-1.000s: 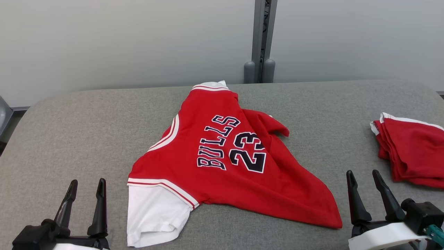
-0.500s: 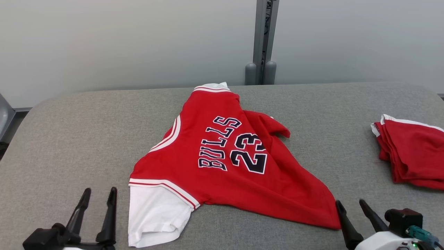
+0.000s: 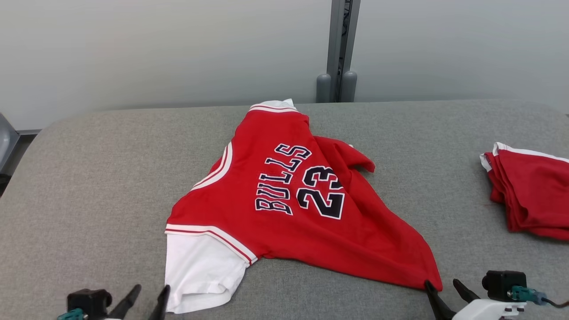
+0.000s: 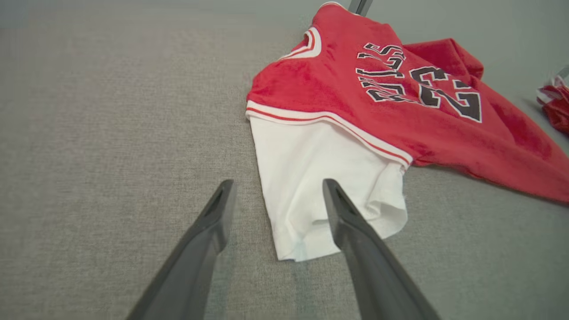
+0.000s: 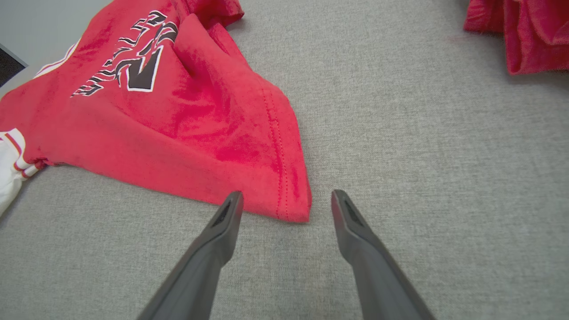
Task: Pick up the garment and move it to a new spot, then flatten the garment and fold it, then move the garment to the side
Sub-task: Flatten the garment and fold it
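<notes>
One red Bulls 23 jersey (image 3: 293, 209) lies mid-table, print side up and text running sideways, loosely spread rather than flat, with a ridge of cloth bunched just right of the number. Its white sleeve (image 3: 200, 271) points to the near left and its red hem corner (image 3: 429, 278) to the near right, so the two graspable extremes sit right in front of the arms. The left gripper (image 3: 153, 288) has its jaws wide apart. In the left wrist view the sleeve's cuff corner sits between the fingers, one finger over white cloth and the other over bare table. The right gripper (image 3: 441, 282) is equally wide, and in the right wrist view its fingertips straddle the hem corner. Neither holds anything, and I can't tell whether the tips touch fabric or hover above it. My read is that this is the first step, lining up for a two-point pickup. Taking opposite ends should let the cloth hang open when lifted, which makes flattening easier. The grey padded table (image 3: 89, 178) has plenty of bare room on the left for the new spot. A folded red stack (image 3: 529, 195) sits at the right edge, well apart from the jersey and probably best avoided. Risk: the cuff is double-layered, so the left jaws may catch only the top layer.
</notes>
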Robot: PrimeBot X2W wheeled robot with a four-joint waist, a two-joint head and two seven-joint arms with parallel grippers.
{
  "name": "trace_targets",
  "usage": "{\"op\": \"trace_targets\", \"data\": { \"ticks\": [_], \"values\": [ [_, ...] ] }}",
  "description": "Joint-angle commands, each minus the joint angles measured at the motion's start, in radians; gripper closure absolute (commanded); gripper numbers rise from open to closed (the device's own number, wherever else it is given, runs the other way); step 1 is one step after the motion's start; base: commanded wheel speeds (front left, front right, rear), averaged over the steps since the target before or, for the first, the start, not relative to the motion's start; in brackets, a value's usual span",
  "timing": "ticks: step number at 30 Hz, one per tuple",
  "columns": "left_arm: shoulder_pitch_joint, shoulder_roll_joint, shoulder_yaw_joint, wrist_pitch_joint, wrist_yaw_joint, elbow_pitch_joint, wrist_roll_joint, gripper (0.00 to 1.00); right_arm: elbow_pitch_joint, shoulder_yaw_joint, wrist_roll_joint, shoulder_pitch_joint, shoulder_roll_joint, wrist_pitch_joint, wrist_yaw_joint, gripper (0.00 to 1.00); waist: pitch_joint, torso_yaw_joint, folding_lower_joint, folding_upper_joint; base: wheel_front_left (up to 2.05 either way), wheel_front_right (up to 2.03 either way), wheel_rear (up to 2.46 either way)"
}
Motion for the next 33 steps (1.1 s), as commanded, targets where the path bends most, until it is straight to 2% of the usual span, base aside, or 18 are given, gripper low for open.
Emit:
{"op": "trace_targets", "data": {
  "ticks": [1,8,18,26,27,28,29,30,31,32,33],
  "values": [
    [-0.016,0.011,-0.023,0.034,0.000,0.005,-0.019,0.00,0.002,0.002,-0.008,-0.018,0.000,0.008,0.000,0.00,0.010,-0.001,0.0000,-0.0001,0.00,0.00,0.00],
    [-0.044,0.046,-0.099,0.123,0.000,0.036,-0.054,0.00,0.014,0.012,-0.027,-0.051,0.009,0.018,0.000,0.00,0.039,-0.005,0.0000,-0.0001,0.00,0.00,0.00],
    [-0.105,0.050,-0.134,0.121,0.001,0.133,-0.046,0.00,0.043,0.022,-0.037,-0.077,0.017,0.044,0.000,0.00,0.060,-0.010,0.0000,-0.0001,0.00,0.00,0.00],
    [-0.142,0.057,-0.188,0.114,0.000,0.173,-0.079,0.00,0.058,0.032,-0.041,-0.103,0.019,0.046,0.000,0.00,0.076,-0.007,0.0000,-0.0001,0.00,0.00,0.00],
    [-0.147,0.056,-0.197,0.118,0.000,0.177,-0.087,0.04,0.060,0.033,-0.041,-0.106,0.019,0.046,0.000,0.00,0.078,-0.006,0.0000,-0.0001,0.00,0.00,0.00],
    [-0.150,0.056,-0.208,0.123,0.000,0.183,-0.094,0.17,0.064,0.033,-0.039,-0.107,0.020,0.049,0.000,0.16,0.080,-0.004,0.0000,-0.0001,0.00,0.00,0.00],
    [-0.153,0.057,-0.221,0.124,0.000,0.189,-0.101,0.37,0.069,0.034,-0.039,-0.107,0.020,0.051,0.000,0.51,0.082,-0.003,0.0000,-0.0001,0.00,0.00,0.00],
    [-0.157,0.057,-0.230,0.123,0.000,0.194,-0.107,0.55,0.071,0.035,-0.040,-0.109,0.020,0.052,0.000,0.60,0.083,-0.003,0.0000,-0.0001,0.00,0.00,0.00],
    [-0.163,0.057,-0.245,0.116,0.000,0.199,-0.122,0.95,0.074,0.037,-0.038,-0.112,0.020,0.048,0.000,0.99,0.086,-0.002,0.0000,-0.0001,0.00,0.00,0.00],
    [-0.166,0.060,-0.252,0.114,0.000,0.205,-0.128,1.00,0.076,0.038,-0.035,-0.113,0.020,0.045,0.000,1.00,0.086,-0.002,0.0000,-0.0001,0.00,0.00,0.00],
    [-0.170,0.062,-0.259,0.114,0.000,0.210,-0.134,1.00,0.079,0.039,-0.034,-0.114,0.020,0.043,0.000,1.00,0.086,-0.001,0.0000,-0.0001,0.00,0.00,0.00]
  ]
}}
